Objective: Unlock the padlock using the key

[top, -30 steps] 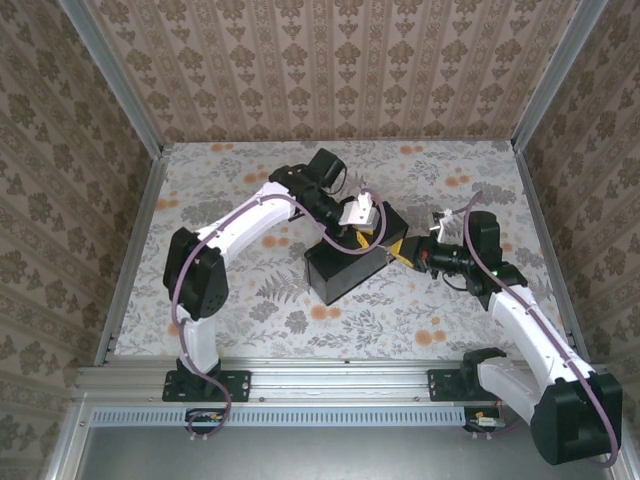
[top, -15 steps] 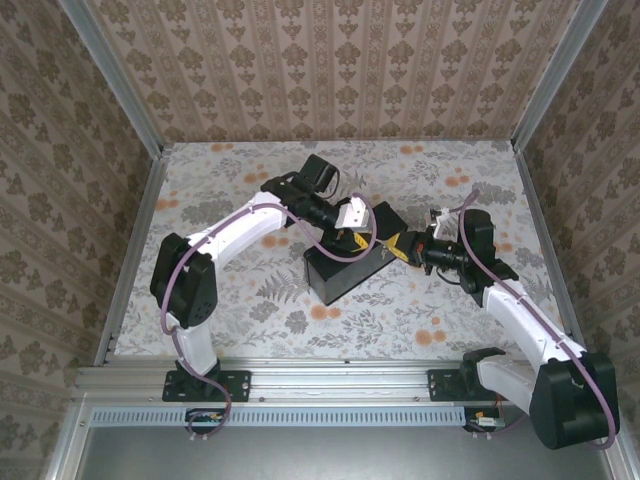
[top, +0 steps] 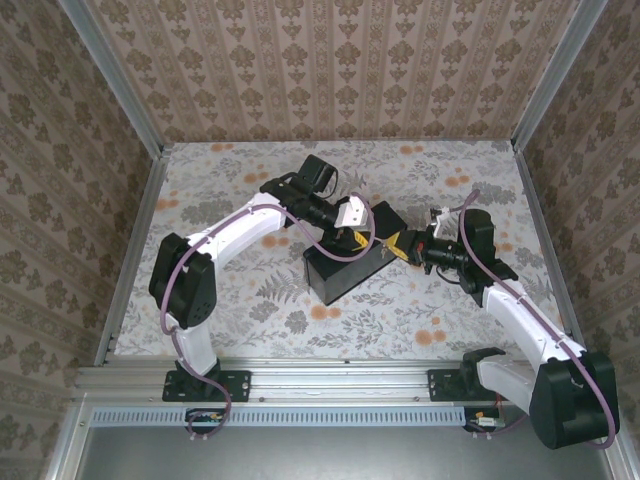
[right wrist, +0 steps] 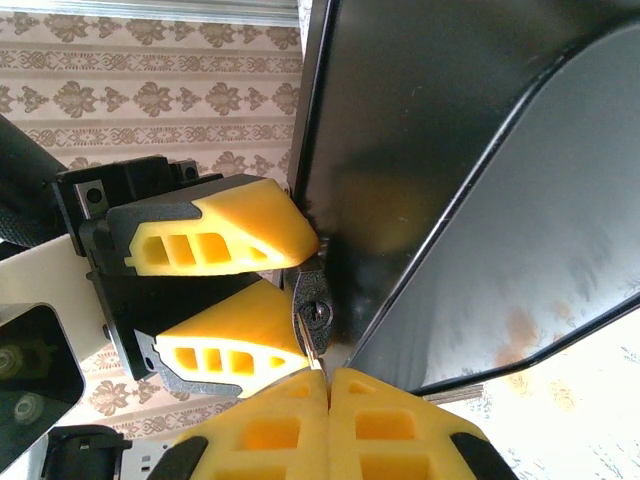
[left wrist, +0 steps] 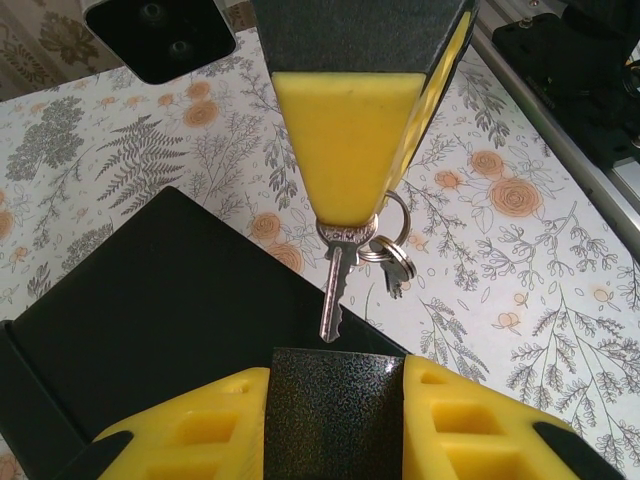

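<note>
My left gripper is shut on a black speckled padlock, held just over the black box. In the right wrist view the padlock shows its keyhole end between the left fingers. My right gripper is shut on the silver key. That key hangs from the right fingers with a ring and a second key, its tip at the padlock's edge, beside the keyhole rather than in it. From above, the left gripper and right gripper meet nose to nose.
The black box lies mid-table under both grippers. The floral tabletop spreads around it, enclosed by wallpapered walls and an aluminium rail along the near edge.
A second ago the grippers stood further apart. The left gripper stayed in place with the padlock and the right gripper moved a little with the key. Almost nothing has moved in the last half second.
</note>
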{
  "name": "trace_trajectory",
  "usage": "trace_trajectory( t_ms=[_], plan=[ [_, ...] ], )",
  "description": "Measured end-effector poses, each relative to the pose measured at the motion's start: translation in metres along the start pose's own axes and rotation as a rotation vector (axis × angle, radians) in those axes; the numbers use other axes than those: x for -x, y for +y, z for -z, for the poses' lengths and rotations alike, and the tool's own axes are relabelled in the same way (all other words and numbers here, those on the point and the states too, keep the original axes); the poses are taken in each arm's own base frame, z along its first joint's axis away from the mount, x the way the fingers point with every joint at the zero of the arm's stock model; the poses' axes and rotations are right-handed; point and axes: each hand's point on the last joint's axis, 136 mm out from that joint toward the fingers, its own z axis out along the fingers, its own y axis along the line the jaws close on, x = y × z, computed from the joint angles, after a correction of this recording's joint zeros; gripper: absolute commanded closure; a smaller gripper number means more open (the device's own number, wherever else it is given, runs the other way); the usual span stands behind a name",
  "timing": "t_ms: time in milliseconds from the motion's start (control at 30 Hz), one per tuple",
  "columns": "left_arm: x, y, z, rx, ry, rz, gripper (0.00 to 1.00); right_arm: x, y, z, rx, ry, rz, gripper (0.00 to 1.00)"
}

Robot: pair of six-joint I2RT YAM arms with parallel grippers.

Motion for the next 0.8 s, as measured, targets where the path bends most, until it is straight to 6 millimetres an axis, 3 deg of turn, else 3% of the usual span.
trace_trajectory(
  t_ms=[800],
  plan=[
    [-0.0003, 0.0024, 0.0000, 0.016, -0.008, 0.001, 0.74, -0.0035, -0.0036, -0.0039, -0.002, 0.014, -0.003, 1.00]
  ],
)
